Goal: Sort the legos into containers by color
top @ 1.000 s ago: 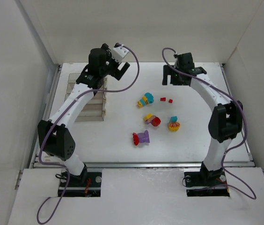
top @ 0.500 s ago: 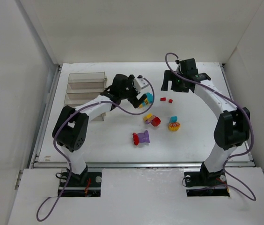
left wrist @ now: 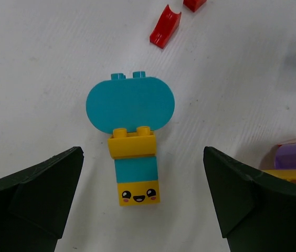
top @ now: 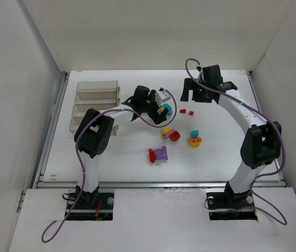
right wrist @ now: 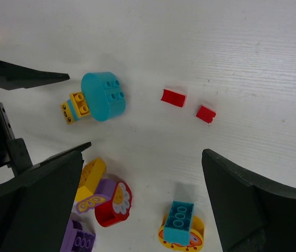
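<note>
Top view: my left gripper point(top: 160, 108) is at the cyan-yellow clump point(top: 165, 109) mid-desk, and the bins point(top: 96, 92) stand near the far-left corner. Left wrist: its jaws are wide open and empty, one on either side of the clump without touching it. Right wrist: my right gripper point(right wrist: 145, 150) is wide open and empty above the red bricks point(right wrist: 173, 97).

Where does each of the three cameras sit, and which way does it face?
Top external: fixed above and behind the left arm and right arm, looking down on the white table; both show whole.
Left wrist: on the left gripper, facing down at the cyan-and-yellow plastic brick clump; both dark fingers show.
Right wrist: on the right gripper, looking down at scattered plastic bricks; its fingers show.
Shared: all three hold that clump.
</note>
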Motion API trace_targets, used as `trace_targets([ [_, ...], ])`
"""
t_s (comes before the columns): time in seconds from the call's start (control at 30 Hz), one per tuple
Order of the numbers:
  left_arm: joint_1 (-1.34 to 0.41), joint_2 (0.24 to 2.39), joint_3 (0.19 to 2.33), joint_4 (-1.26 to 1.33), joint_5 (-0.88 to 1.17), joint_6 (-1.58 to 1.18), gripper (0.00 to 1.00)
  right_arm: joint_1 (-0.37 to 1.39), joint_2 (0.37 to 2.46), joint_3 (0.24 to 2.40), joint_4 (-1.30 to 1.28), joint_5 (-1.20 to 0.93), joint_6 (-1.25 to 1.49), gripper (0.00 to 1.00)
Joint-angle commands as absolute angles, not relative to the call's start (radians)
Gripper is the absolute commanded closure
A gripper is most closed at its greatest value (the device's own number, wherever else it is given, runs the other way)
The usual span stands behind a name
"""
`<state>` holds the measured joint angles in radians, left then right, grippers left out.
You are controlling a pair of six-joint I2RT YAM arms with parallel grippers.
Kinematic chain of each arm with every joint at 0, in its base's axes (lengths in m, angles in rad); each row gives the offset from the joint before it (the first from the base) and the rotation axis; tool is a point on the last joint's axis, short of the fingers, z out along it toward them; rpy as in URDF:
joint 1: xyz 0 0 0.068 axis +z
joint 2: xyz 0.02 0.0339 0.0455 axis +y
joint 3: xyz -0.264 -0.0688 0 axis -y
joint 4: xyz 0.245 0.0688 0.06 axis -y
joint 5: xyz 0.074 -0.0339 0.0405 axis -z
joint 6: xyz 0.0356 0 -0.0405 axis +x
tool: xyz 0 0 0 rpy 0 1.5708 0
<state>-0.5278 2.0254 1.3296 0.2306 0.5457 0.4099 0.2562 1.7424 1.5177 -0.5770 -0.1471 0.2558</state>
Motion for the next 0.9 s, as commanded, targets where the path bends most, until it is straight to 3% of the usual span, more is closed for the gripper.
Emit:
trace_targets([
  [0.0,-0.522,2.012,1.406,0.201,0.591,0.413,0.04,0.252,1.712,1.569,-0.571,-0.161,0.221,0.00],
  [0.1,-0.522,2.052,1.448,0.160,0.549,0.425,0.11,0.252,1.712,1.560,-0.571,-0.161,0.209,0.00],
  [0.2,-0.522,2.097,1.509,0.124,0.500,0.422,0.27,0.252,1.712,1.560,-0.562,-0.161,0.199,0.00],
  [0.37,-0.541,2.140,1.565,0.078,0.479,0.433,0.32,0.252,1.724,1.542,-0.549,-0.181,0.189,0.00],
  [0.43,-0.541,2.140,1.574,0.069,0.469,0.433,0.43,0.252,1.736,1.552,-0.549,-0.190,0.180,0.00],
  [0.53,-0.541,2.149,1.574,0.029,0.469,0.445,0.43,0.252,1.747,1.562,-0.549,-0.199,0.169,0.00],
  [0.6,-0.541,2.149,1.574,0.017,0.492,0.459,0.31,0.252,1.747,1.562,-0.549,-0.199,0.169,0.00],
  [0.7,-0.555,2.149,1.575,0.017,0.448,0.459,0.28,0.252,1.747,1.562,-0.549,-0.189,0.160,0.00],
  [0.8,-0.566,2.161,1.594,0.040,0.388,0.416,0.36,0.252,1.747,1.552,-0.549,-0.189,0.150,0.00],
  [0.87,-0.575,2.161,1.594,0.052,0.370,0.384,0.50,0.252,1.747,1.543,-0.540,-0.198,0.150,0.00],
])
